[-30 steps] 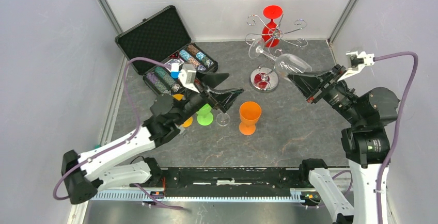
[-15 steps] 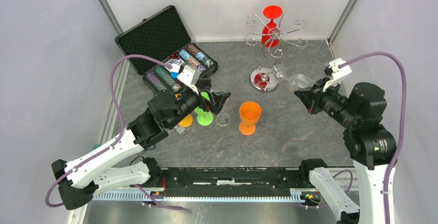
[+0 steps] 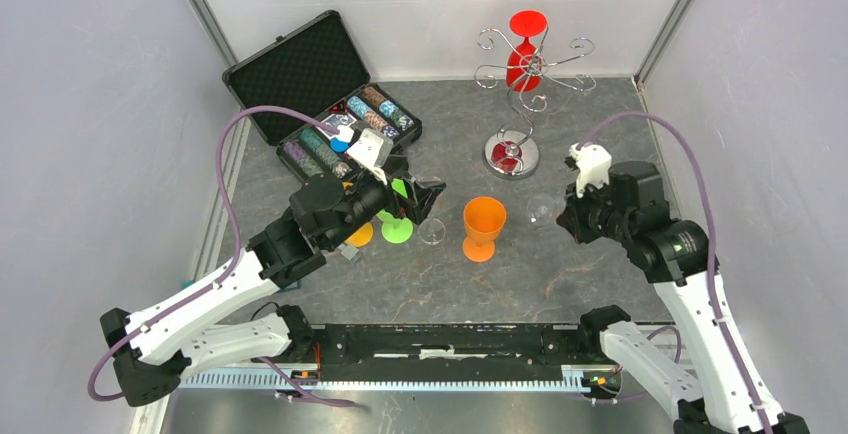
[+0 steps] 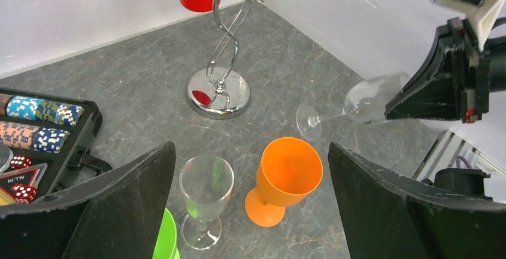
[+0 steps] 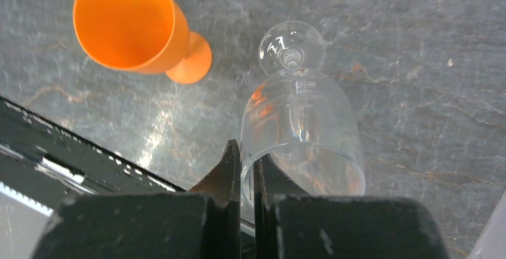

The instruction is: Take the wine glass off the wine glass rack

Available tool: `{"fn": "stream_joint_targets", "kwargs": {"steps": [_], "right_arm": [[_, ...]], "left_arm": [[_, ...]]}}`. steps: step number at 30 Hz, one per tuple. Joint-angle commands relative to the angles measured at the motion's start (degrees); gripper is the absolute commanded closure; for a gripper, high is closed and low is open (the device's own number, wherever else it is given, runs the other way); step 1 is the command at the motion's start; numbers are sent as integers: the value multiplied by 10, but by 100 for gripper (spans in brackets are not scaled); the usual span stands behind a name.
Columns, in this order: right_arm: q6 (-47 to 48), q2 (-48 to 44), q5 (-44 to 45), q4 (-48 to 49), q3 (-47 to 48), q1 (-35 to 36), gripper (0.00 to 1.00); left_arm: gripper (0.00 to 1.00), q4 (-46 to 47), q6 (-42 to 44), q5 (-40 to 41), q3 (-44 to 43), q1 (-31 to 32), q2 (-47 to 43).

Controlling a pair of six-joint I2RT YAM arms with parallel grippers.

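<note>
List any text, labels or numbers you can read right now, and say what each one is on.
Nothing reads clearly.
Card in the poker chip case: a few dark letters, cut off and too blurred to read.
Right arm: a small mark on one joint, too small to read.
Wine glass rack: no lettering visible.

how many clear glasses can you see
2. One clear glass stands upright beside the orange goblet; the other, the wine glass, is tilted, its rim pinched in the right gripper. The left arm may hide more.
</note>
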State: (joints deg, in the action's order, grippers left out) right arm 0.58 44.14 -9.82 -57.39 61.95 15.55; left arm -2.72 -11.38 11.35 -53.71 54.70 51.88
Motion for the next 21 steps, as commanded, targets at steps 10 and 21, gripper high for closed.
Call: {"fn": "stream_joint_targets", "kwargs": {"steps": [10,21], "right_arm": [[5,49,52,17,-50,102,100],[-2,86,36,54,-76,125,90]], "left_arm": [[0,1,26,-14,-2,-2,1],[0,5,27,-25,3,-2,5]]}}
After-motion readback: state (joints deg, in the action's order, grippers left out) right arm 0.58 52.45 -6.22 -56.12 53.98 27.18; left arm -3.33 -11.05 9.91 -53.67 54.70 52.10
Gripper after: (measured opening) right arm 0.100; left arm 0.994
